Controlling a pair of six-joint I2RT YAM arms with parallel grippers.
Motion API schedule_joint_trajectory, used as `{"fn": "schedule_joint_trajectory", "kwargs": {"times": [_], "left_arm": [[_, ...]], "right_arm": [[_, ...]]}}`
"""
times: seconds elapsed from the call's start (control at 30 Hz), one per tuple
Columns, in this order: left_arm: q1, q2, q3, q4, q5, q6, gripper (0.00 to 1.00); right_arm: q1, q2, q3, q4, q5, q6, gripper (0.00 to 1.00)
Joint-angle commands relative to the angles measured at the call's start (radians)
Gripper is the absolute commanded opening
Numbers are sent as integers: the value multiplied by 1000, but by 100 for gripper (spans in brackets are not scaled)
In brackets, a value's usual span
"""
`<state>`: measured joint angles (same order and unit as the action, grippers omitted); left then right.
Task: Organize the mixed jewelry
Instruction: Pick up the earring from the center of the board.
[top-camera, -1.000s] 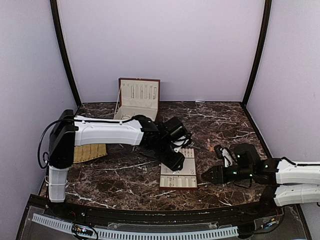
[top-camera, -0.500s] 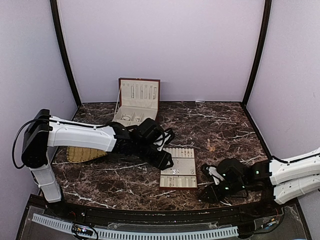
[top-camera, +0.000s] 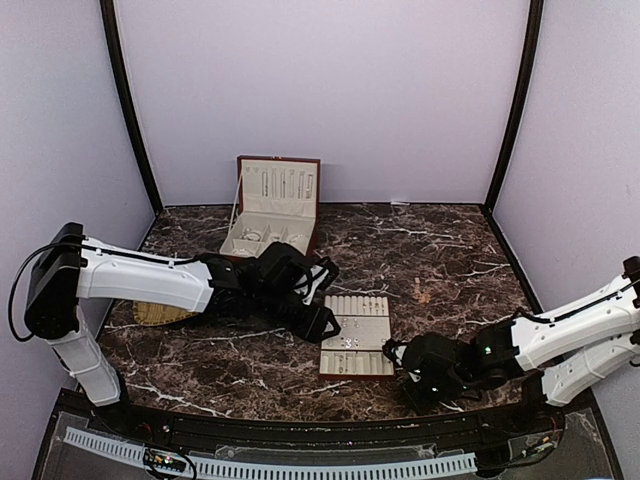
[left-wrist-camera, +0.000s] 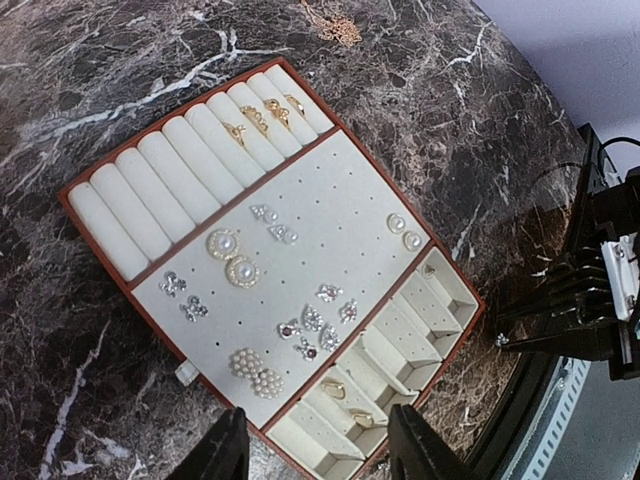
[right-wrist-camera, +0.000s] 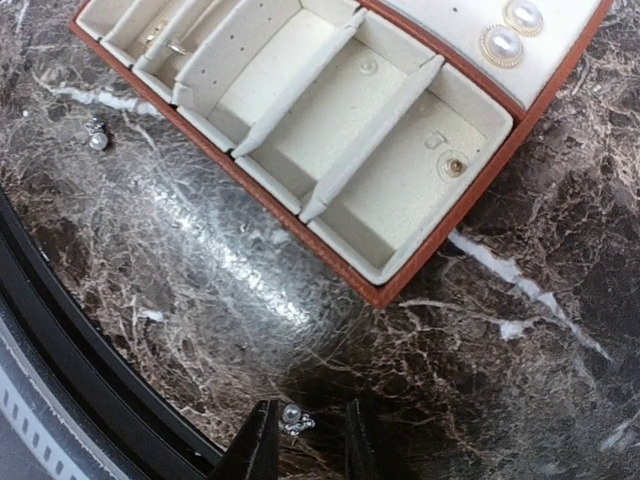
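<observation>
The cream slotted tray lies mid-table and holds several earrings and rings; it also shows in the left wrist view and the right wrist view. My left gripper hangs open and empty above the tray's left edge. My right gripper is low at the tray's near right corner, open, with a small pearl stud lying on the marble between its fingers, close to the left finger. A second loose stud lies on the table by the tray. I see bangles or bracelets in the open box at the back.
An open red-brown box stands at the back. A woven straw mat lies at the left under my left arm. A thin gold chain lies on the marble beyond the tray. The black front rail runs close to my right gripper.
My left arm has drawn back to the left, off the middle of the tray. My right arm has swung left and nearer the front edge, coming down around the pearl stud.
</observation>
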<state>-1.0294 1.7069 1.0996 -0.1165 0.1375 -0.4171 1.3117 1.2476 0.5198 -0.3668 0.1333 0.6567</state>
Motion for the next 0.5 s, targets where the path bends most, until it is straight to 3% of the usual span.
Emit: {"fn": "schedule_joint_trajectory", "kwargs": {"times": [0.0,0.47], "left_arm": [[8,-53,-34,38,14,-8,50],[17,-66,-55,52,19,1,50]], "right_arm": [[37,43,46,-35,68,-16,23],[70,88,77,-77,115,-15,9]]}}
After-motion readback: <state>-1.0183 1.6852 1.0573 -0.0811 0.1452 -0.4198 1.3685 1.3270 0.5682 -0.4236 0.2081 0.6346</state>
